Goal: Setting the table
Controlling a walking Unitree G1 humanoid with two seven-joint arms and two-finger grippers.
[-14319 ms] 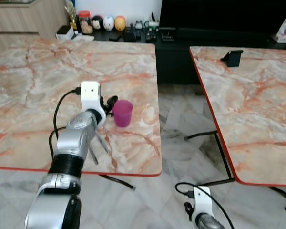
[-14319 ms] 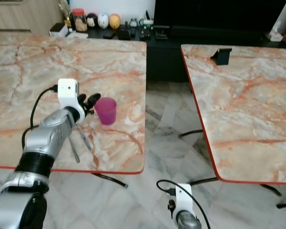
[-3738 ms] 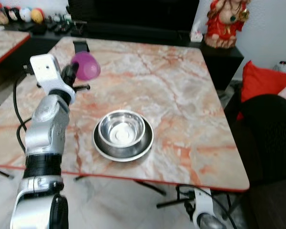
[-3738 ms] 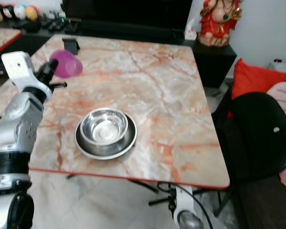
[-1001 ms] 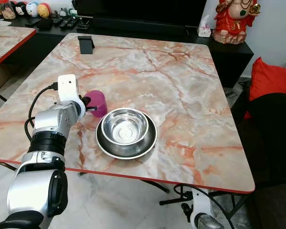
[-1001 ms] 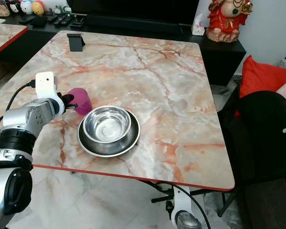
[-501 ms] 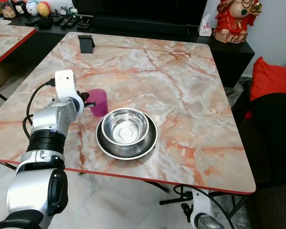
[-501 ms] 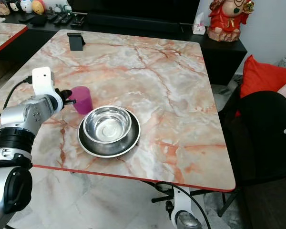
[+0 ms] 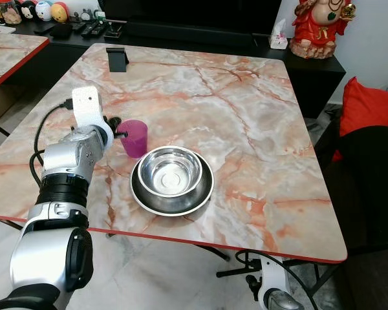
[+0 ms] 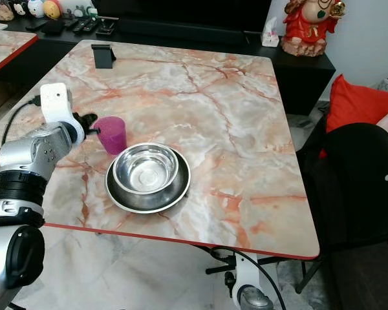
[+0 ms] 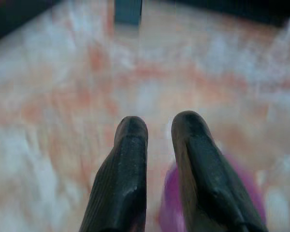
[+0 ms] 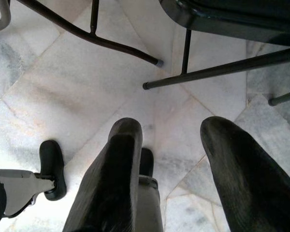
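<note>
A purple cup (image 9: 134, 138) stands upright on the marble table (image 9: 246, 123), just left of a steel bowl (image 9: 172, 172) that sits in a dark steel plate (image 9: 172, 201). My left gripper (image 9: 118, 127) is at the cup's left rim. In the blurred left wrist view its fingers (image 11: 130, 159) stand close together, and the cup (image 11: 170, 208) shows purple between and beside them, but the gripper (image 11: 159, 125) looks slightly open, not holding the cup. My right gripper (image 12: 171, 130) hangs open over the tiled floor, low by the table's near edge (image 9: 271, 298).
A black phone stand (image 9: 116, 59) stands at the table's far left corner. A red figurine (image 9: 320, 27) is on the dark cabinet behind. A black chair (image 9: 375, 187) and red cushion (image 9: 368, 103) are to the right. Another marble table (image 9: 13, 48) lies left. Chair legs (image 12: 208, 72) cross the floor.
The cup still stands upright beside the bowl. My left wrist has risen and turned a little while staying at the cup's rim.
</note>
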